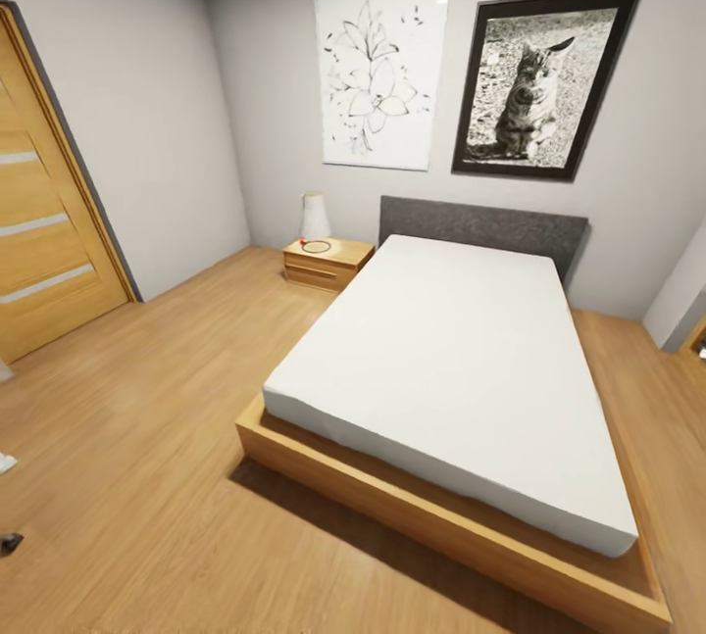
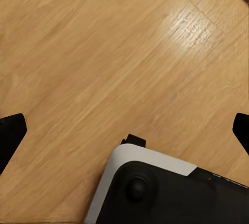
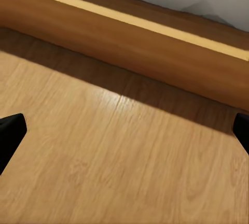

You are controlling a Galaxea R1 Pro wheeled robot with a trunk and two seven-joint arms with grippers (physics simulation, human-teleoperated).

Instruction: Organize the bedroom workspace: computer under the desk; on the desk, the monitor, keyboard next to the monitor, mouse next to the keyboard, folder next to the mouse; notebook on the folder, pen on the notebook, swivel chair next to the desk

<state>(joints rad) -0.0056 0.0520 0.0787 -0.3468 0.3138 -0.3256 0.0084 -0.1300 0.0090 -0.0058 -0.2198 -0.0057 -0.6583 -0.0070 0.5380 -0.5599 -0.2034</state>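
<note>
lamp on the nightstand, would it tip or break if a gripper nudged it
The lamp looks tall and narrow for its footprint on the nightstand, so a high push would probably tip it. Its pale, smooth body suggests ceramic or glass, likely fragile and somewhat slippery, though material is uncertain.

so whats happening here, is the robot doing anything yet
Nothing is being handled right now. The head view looks across a bedroom at a bed with a white mattress on a wooden frame, a nightstand beside it and two pictures on the wall. Both wrist views look down at the wooden floor. The left hand and right hand are open and empty, so the robot seems to be in transit.
</note>
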